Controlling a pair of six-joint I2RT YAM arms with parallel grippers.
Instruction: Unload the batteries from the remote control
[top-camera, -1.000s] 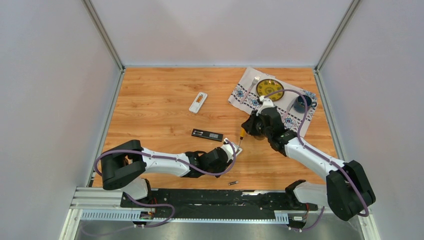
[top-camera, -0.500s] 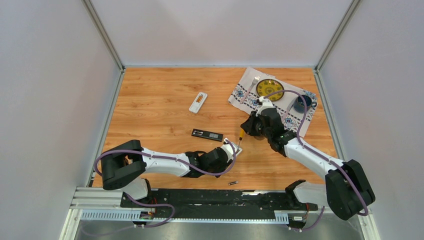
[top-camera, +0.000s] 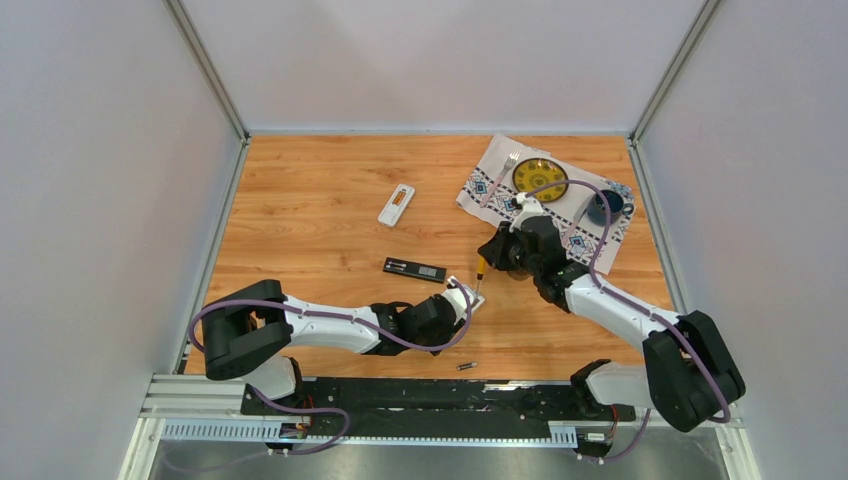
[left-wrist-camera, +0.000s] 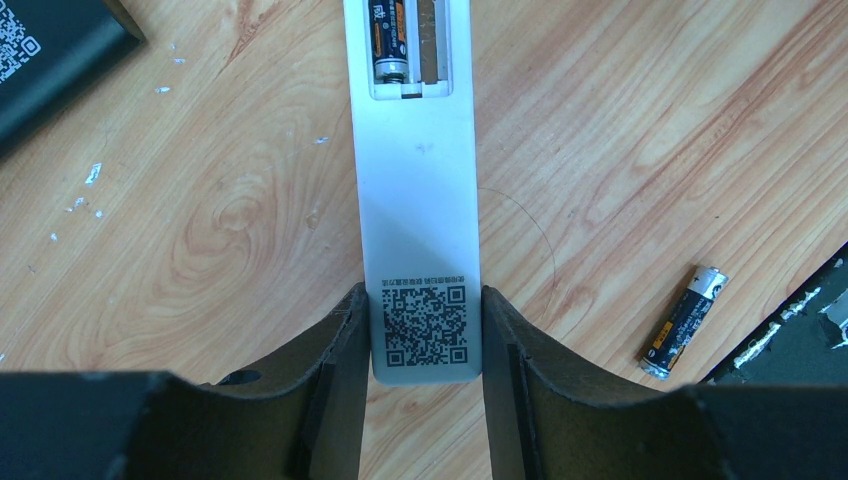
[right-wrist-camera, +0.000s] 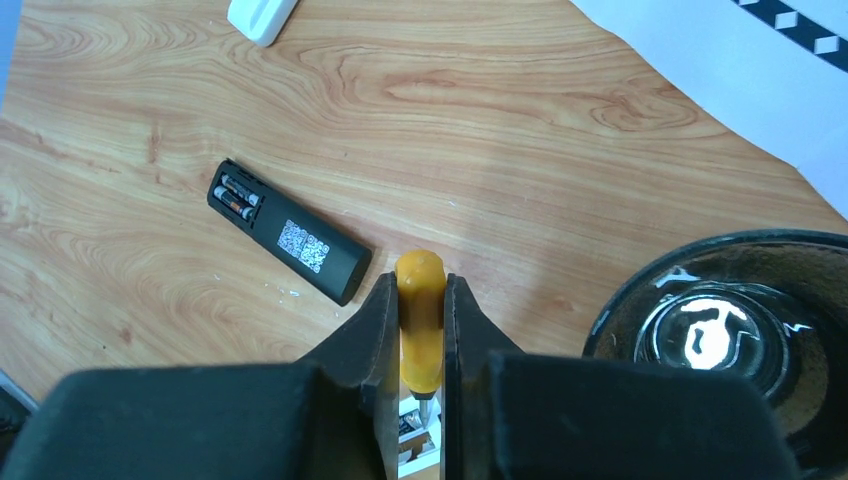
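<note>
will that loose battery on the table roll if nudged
Likely yes: the loose battery is a slim smooth cylinder lying on its side on the flat table, so it should roll sideways. It looks small, so probably light.

Patterned cloth (top-camera: 487, 186) holds yellow plate (top-camera: 540, 178) and fork (top-camera: 509, 162).

Top external view: looking steeply down from high behind the near edge of the wooden table (top-camera: 300, 200), facing the far wall (top-camera: 440, 60), taking in the whole tabletop from well off. Left wrist view: peering almost straight down from very near along the open white remote control (left-wrist-camera: 420, 180), catching a loose battery (left-wrist-camera: 685, 320) near it and a corner of the black remote control (left-wrist-camera: 50, 50). Right wrist view: looking down and forward past the yellow-handled screwdriver (right-wrist-camera: 420, 310) from a little farther off, sharing that black remote control with the left wrist view. Sharing all of these with the overhead view, there tiny.
</note>
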